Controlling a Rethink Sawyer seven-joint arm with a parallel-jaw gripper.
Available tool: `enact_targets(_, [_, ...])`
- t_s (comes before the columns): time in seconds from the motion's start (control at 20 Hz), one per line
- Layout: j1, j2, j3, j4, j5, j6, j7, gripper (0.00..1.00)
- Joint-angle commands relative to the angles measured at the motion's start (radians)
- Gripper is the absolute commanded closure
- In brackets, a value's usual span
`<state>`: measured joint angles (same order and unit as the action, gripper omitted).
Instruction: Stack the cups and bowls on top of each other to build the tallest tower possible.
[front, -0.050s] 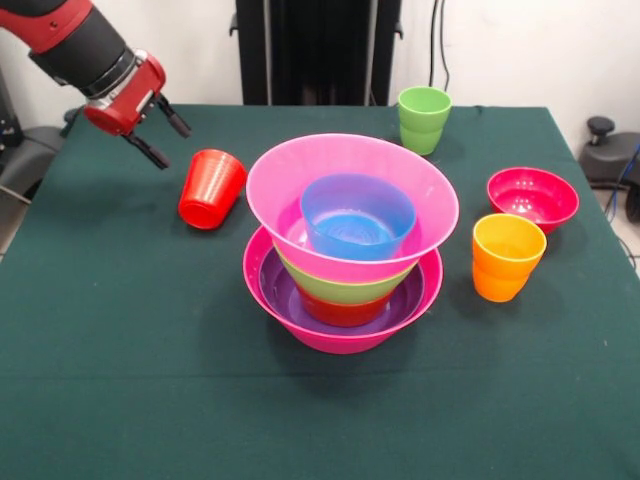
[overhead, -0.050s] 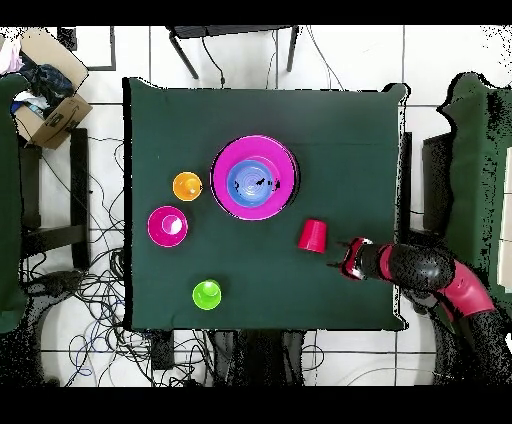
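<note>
We see the claw (front, -0.050s: 160, 135) open and empty, just beside the tipped red cup (front, -0.050s: 211, 187); tower (front, -0.050s: 345, 240) beyond it.

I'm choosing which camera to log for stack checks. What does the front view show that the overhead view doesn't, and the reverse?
Only the front view shows the tower's layers: a pink base bowl, purple, red and green bowls, then a second pink bowl holding the blue bowl. It also shows the red cup tipped on its side.

Only the overhead view shows the cardboard box beside the table.

Both show the open gripper near the red cup, the green cup, the orange cup and the crimson bowl.
</note>
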<state>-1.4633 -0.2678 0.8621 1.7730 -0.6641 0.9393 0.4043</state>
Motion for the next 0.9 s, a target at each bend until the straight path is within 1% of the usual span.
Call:
enact_targets(0.05, [-0.011,0.047,-0.039,0.066,-0.095,-0.164,-0.022,0.0])
enact_targets(0.25, [-0.034,0.039,-0.049,0.084,-0.112,-0.231,0.01,0.0])
enact_targets(0.45, [-0.038,0.032,-0.064,0.091,-0.124,-0.287,0.045,0.0])
enact_targets(0.65, [-0.032,0.025,-0.08,0.087,-0.124,-0.281,0.038,0.0])
enact_targets(0.9, [-0.023,0.02,-0.093,0.108,-0.12,-0.266,0.035,0.0])
